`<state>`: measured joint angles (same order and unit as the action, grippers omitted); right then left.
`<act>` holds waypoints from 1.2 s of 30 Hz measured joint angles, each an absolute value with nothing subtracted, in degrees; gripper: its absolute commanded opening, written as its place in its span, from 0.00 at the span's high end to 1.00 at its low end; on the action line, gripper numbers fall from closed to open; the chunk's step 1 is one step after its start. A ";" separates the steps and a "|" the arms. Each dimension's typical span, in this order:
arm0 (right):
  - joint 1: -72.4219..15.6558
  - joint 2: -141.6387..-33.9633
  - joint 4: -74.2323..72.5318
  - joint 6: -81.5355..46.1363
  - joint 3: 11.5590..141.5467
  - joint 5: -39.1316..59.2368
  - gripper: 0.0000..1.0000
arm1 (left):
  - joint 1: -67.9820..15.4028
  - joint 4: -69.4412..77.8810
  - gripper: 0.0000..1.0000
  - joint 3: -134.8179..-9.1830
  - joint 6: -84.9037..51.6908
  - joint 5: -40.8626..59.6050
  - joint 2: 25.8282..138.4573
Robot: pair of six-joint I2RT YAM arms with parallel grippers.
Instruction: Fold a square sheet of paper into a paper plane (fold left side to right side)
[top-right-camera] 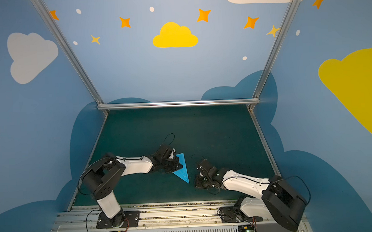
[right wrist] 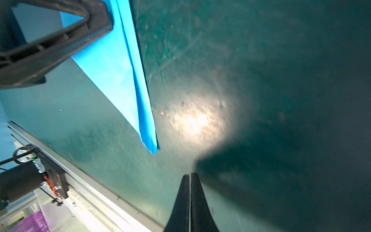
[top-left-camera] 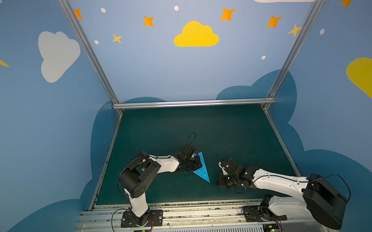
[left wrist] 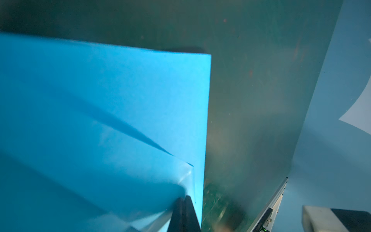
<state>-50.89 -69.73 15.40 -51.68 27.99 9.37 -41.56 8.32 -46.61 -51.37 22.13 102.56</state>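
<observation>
Paper plane (top-left-camera: pixel 203 170): a slim sky-blue dart, flat on the green mat (top-left-camera: pixel 224 136), near its centre in both top views. Its sharp nose points to the near edge and its wide end lies far.

Left gripper (left wrist: pixel 184 200): jaws clenched together, tips resting on the plane's upper layer just beside its long right edge. The views do not settle whether a layer is pinched between them. The gripper body covers the plane's left part from above.

Right gripper (right wrist: pixel 189 175): jaws clenched on nothing, low over bare mat to the right of the nose and clear of the paper. The right wrist view shows a narrow folded strip along the plane's right edge.
</observation>
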 measured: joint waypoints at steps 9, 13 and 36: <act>-51.99 -74.43 13.39 -58.65 34.52 5.98 1.00 | -42.26 10.24 0.96 -46.15 -53.76 20.69 102.65; -52.29 -79.26 11.64 -60.99 36.40 4.95 1.00 | -42.39 10.37 0.96 -46.15 -53.87 20.40 102.69; -54.28 -91.61 8.19 -62.87 43.72 3.64 1.00 | -42.44 10.39 0.96 -46.15 -53.84 20.27 102.69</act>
